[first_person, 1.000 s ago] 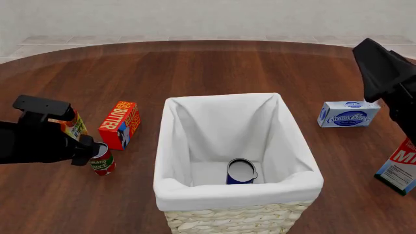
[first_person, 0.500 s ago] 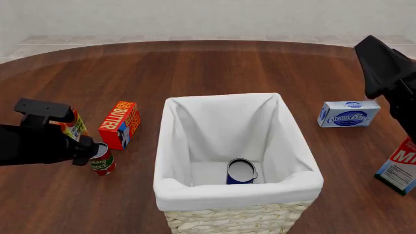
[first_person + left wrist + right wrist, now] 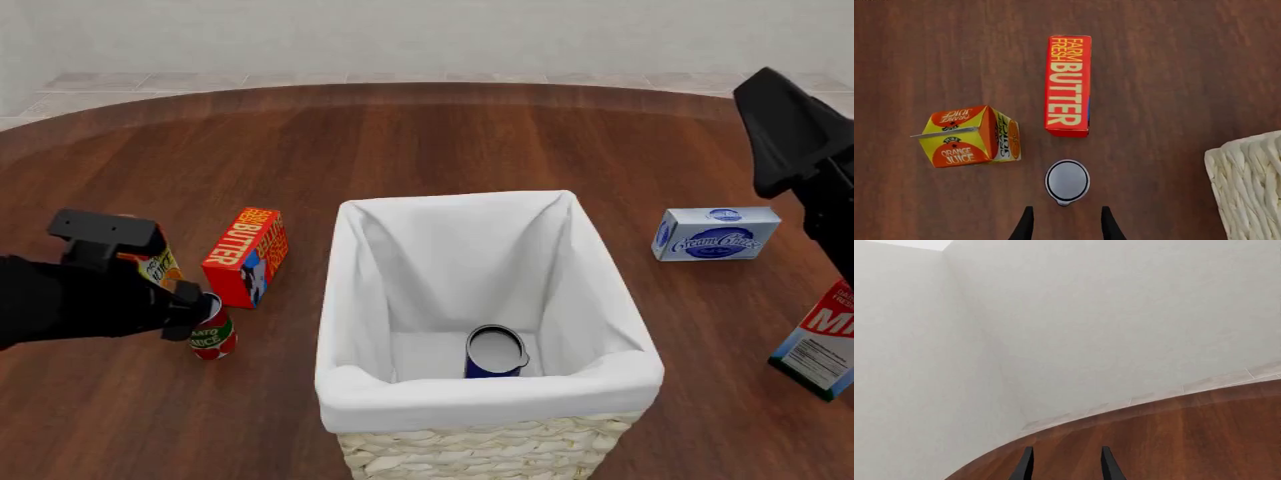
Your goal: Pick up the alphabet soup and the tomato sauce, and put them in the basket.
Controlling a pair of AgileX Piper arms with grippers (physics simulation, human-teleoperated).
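Red butter box [image 3: 1067,85] stands beyond tomato sauce [image 3: 1067,180].

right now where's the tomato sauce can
In the front view the tomato sauce stands on the table's left side, just below the left gripper, near the butter box.

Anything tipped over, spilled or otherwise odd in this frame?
Nothing stands out. The alphabet soup stands upright inside the basket, the tomato sauce stands upright on the table just ahead of the open left gripper, and the butter box and orange juice carton look undamaged.
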